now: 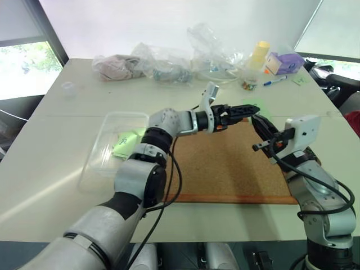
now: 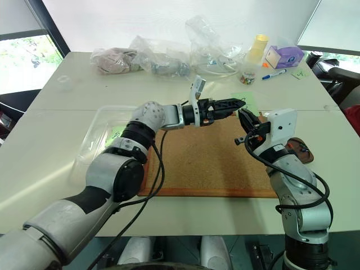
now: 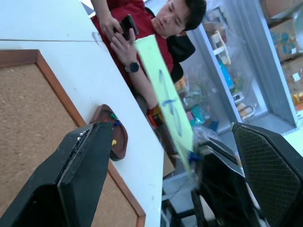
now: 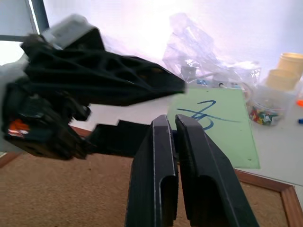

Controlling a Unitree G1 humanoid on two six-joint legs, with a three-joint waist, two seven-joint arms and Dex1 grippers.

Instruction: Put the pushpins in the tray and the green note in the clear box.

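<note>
The left gripper [image 2: 239, 103] reached across the cork board [image 2: 208, 160], jaws wide apart around a green note [image 4: 218, 125] pinched in the closed right gripper [image 2: 242, 115]. Another green note [image 1: 125, 144] lay in the clear box [image 1: 107, 147] at left. Pushpins [image 3: 113, 124] sat in the brown tray [image 3: 119, 140] beside the board's right edge.

A light green paper note [image 4: 218, 126] bore a dark blue scribble and stood just beyond the shut black fingers of the right gripper [image 4: 176, 124]. Beside the spread black jaws of the left gripper [image 3: 156, 156] lay a dark brown glossy tray [image 3: 120, 139] holding yellow, blue and green pinheads [image 3: 114, 124]. Under both jaws spread the tan speckled cork board [image 1: 225, 163] with its orange-brown wooden frame.
</note>
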